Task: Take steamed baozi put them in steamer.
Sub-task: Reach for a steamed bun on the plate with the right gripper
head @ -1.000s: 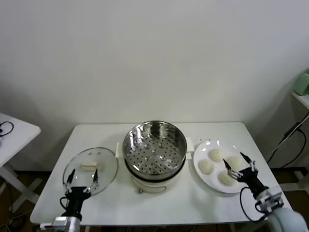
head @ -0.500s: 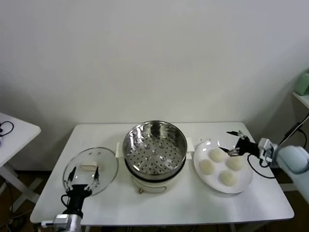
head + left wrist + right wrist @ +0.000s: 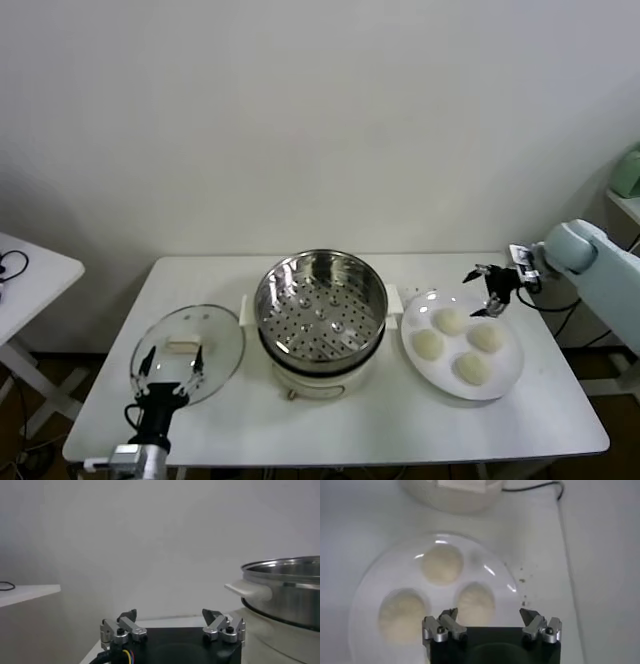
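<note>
While my left gripper (image 3: pixel 171 364) waits low at the table's near-left edge, its jaws are spread wide with nothing between them, hanging over the near rim of the glass lid (image 3: pixel 187 351). That lid lies flat at about eight o'clock from the steamer (image 3: pixel 320 305), just beside it, and it fills most of the room on that side of the white table (image 3: pixel 330 425). Off the table's left edge, at nine o'clock, stands a second small white table (image 3: pixel 30 275), with a gap of floor between the two.

At the table's centre the steamer sits open on its white pot base (image 3: pixel 315 380), its perforated floor bare. In my left wrist view the steel wall (image 3: pixel 287 592) and one white side handle (image 3: pixel 248 590) rise ahead of my fingers.

At three o'clock from the steamer, just beside it, the white plate (image 3: pixel 505 380) carries all four steamed baozi (image 3: pixel 449 321), close together but apart from each other. A broad strip of bare tabletop runs along the near edge, from the lid to the plate.

My right gripper (image 3: pixel 488 290) hovers over the plate's far edge, at about twelve o'clock from the buns, jaws spread and holding nothing. In my right wrist view three buns (image 3: pixel 475 603) lie on the plate (image 3: pixel 370 595) ahead of my open fingers (image 3: pixel 541 626), none touched. A black cable (image 3: pixel 560 310) hangs past the table's right edge.
</note>
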Motion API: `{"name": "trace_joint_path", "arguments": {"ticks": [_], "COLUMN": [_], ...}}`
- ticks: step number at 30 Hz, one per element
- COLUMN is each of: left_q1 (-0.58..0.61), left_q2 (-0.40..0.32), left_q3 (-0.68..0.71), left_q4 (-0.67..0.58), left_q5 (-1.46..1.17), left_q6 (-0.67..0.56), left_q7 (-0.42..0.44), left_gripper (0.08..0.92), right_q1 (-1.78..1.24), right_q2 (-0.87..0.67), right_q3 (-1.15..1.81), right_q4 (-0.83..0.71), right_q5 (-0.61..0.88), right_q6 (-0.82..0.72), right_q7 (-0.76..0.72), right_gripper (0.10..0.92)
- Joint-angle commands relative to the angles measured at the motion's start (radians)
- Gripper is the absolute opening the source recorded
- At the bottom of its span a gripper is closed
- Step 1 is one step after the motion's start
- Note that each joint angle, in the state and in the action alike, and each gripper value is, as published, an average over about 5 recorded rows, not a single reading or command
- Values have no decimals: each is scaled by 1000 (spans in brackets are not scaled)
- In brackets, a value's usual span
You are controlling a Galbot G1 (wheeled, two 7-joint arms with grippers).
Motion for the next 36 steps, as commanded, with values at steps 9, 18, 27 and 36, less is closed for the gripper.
{"name": "trace_joint_path", "arguments": {"ticks": [9,18,27,36], "left_q1": [-9,9,14,22], "left_q2": [-9,-5,-5,-6], "left_q3": [17,4,-3,-11], "left_q4": [-16,-13,-15,-11], "left_q5": [21,17,17,16], "left_q6": [20,16,18,15], "left_q7": [-5,-7,-9,-10], "left_gripper": [823,823,823,823], "right_q1": [83,-3,-44,-61], "right_q2": [174,221,244,279], "right_q3": [-154,-62,-12,27], "right_q4": [-183,-244,-262,-308], "right_q5": [-127,-195,-208,-242], "right_q6": [21,54,67,84], "right_q7": [-77,-31,1,1], "right_gripper": [823,823,823,823]}}
